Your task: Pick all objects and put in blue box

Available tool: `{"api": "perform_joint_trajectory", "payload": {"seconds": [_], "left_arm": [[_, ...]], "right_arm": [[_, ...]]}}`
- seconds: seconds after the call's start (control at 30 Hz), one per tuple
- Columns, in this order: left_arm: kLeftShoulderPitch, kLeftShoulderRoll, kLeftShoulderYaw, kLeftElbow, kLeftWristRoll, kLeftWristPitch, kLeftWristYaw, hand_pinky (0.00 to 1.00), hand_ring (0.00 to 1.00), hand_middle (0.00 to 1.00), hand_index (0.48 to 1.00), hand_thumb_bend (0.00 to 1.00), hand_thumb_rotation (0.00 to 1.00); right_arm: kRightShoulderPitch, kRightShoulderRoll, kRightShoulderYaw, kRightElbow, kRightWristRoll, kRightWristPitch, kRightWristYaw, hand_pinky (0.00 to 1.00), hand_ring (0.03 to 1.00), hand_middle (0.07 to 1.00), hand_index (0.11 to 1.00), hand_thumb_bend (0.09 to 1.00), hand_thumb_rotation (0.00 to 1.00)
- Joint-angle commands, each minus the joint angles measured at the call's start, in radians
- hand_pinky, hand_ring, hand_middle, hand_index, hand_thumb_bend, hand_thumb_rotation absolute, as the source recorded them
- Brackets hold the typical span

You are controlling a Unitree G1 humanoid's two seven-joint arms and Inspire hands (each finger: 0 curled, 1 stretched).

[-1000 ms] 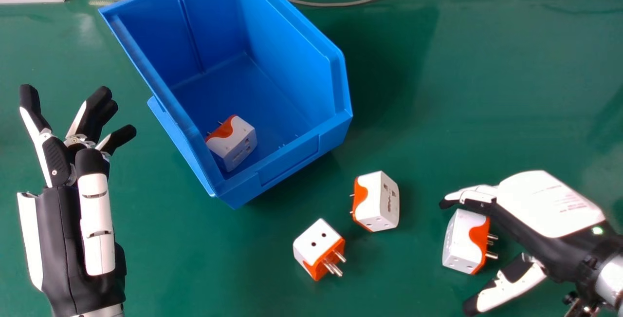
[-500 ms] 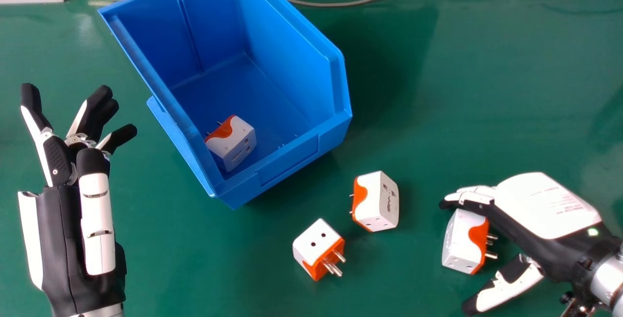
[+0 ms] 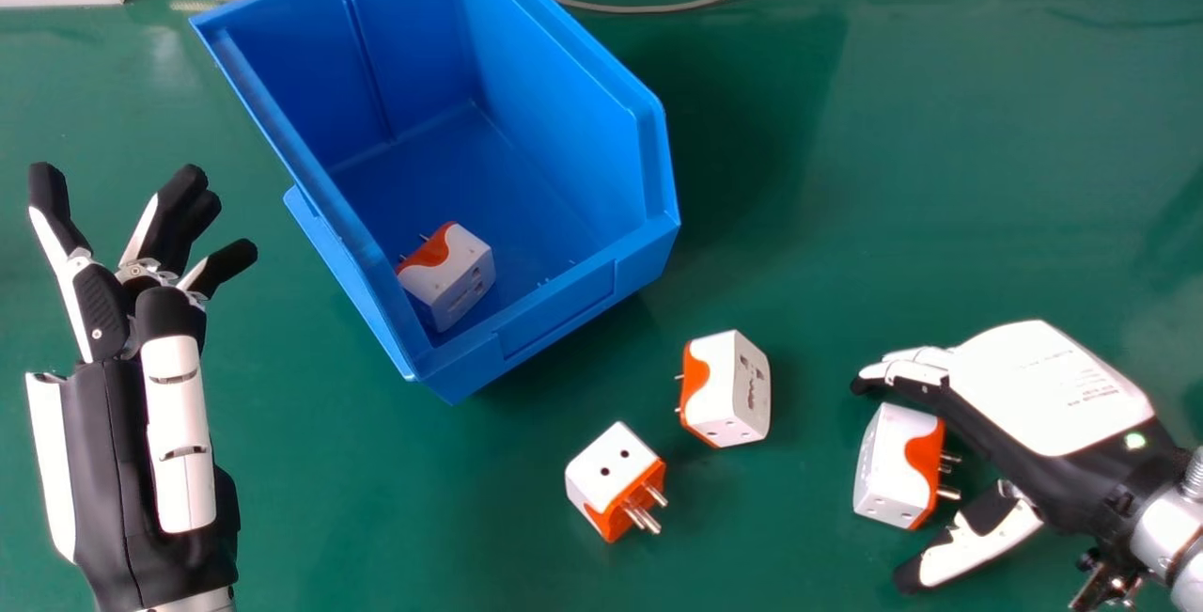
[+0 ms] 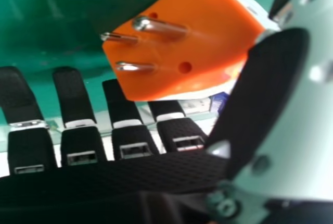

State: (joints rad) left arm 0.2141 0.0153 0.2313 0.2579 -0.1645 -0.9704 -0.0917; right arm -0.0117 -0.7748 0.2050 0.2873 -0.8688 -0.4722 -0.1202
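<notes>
My right hand (image 3: 1043, 391) is spread astride the rightmost white-and-orange plastic plug adapter (image 3: 888, 466), thumb (image 3: 982, 544) nearside. I judge that suits a pinch.

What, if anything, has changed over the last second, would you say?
The right hand has shifted slightly forward, and the left hand slightly to the left; neither has taken hold of anything. The blue box, the adapter inside it and the three adapters on the table stayed put.
</notes>
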Motion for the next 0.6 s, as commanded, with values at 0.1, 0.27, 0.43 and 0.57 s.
{"api": "perform_joint_trajectory", "payload": {"seconds": [0.1, 0.27, 0.43, 0.57], "left_arm": [[0.007, 0.005, -0.007, -0.026, -0.034, 0.001, -0.015, 0.77, 0.88, 0.88, 0.869, 0.44, 0.91], [0.010, 0.001, -0.013, -0.031, -0.044, 0.001, -0.024, 0.77, 0.88, 0.88, 0.870, 0.45, 0.90], [0.012, -0.002, -0.010, -0.034, -0.031, 0.000, -0.016, 0.77, 0.88, 0.88, 0.869, 0.43, 0.90], [0.010, -0.003, -0.007, -0.031, -0.028, 0.000, -0.012, 0.77, 0.88, 0.88, 0.869, 0.43, 0.90]], "right_arm": [[-0.034, -0.004, 0.010, 0.015, 0.001, -0.018, -0.062, 0.38, 0.581, 0.716, 0.717, 1.000, 0.36], [-0.056, 0.000, 0.011, 0.069, 0.009, -0.082, -0.175, 0.32, 0.438, 0.555, 0.575, 1.000, 0.22], [-0.091, 0.010, 0.028, 0.172, 0.016, -0.172, -0.286, 0.30, 0.374, 0.467, 0.491, 1.000, 0.14], [-0.113, 0.021, 0.031, 0.212, 0.043, -0.205, -0.285, 0.27, 0.348, 0.438, 0.458, 1.000, 0.10]]}}
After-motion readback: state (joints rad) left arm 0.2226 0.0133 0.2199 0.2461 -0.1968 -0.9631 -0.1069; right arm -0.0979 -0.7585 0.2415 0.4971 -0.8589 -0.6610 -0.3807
